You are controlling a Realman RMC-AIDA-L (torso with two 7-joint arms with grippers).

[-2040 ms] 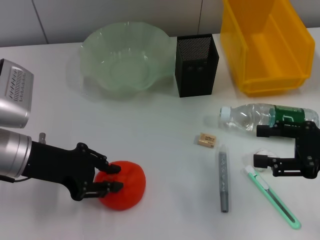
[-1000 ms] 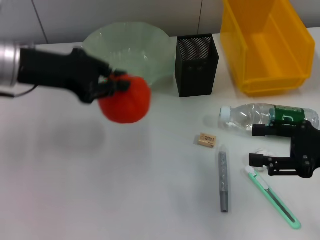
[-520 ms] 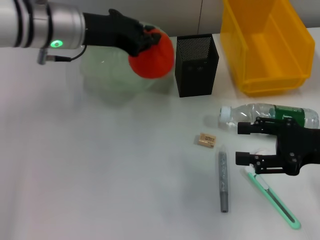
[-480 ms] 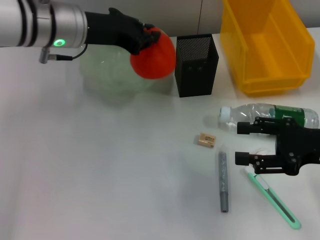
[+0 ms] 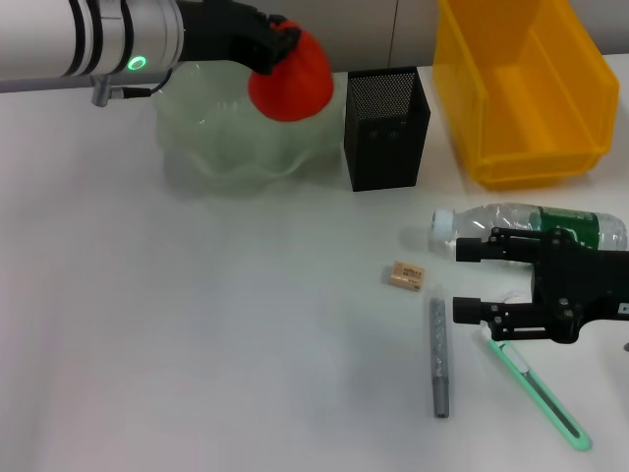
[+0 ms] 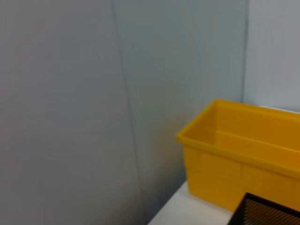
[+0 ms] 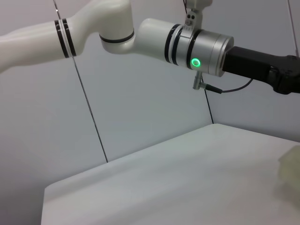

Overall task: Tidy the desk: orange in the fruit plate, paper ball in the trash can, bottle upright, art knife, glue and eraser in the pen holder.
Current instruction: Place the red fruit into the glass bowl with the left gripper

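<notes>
Nearby, pen holder (image 5: pixel 386 128) beside fruit plate (image 5: pixel 221 147), trash can (image 5: pixel 526 93)

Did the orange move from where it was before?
Yes. The left gripper carried the orange from the desk's near side up over the fruit plate, beside the pen holder.

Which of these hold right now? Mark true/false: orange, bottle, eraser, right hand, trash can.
1. The left hand holds the orange above the fruit plate. True.
2. The bottle stands upright. False: it lies on its side on the desk.
3. The eraser is in the pen holder. False: it lies on the desk.
4. The right hand is open beside the bottle. True.
5. The trash can holds a paper ball. False: none shows inside.
</notes>
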